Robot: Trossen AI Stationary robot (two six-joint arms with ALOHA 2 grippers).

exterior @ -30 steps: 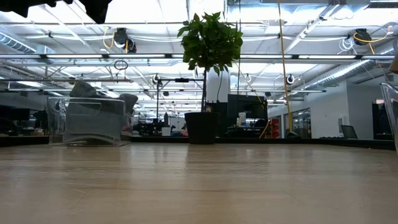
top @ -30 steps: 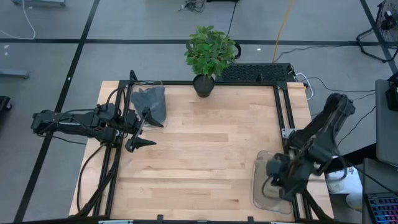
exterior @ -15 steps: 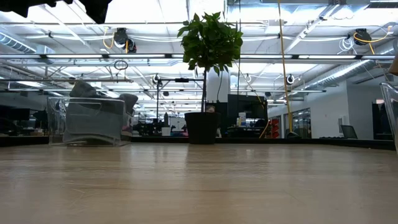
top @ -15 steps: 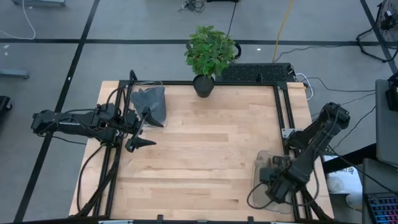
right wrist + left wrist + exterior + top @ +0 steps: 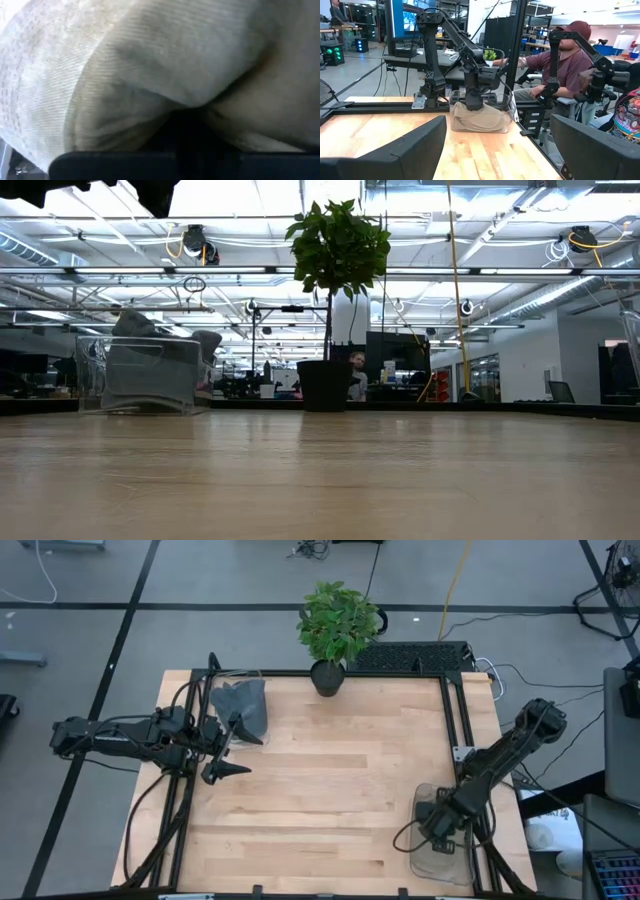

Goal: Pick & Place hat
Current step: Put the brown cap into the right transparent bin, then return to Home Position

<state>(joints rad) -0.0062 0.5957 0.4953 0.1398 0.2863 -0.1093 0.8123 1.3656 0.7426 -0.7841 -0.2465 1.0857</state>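
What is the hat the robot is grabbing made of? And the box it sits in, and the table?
The hat looks like soft, matte beige cloth: a fine ribbed weave shows, and it bunches where the right gripper pinches it. The box seems to be clear, glossy plastic, since the hat shows through its walls. The table looks like pale wood: joined planks with visible grain.

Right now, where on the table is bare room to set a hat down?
The wide middle is bare, between the left bin, the plant and the right bin. The front edge is bare too. Crowded: the right gripper in its bin, the open left gripper by the other.
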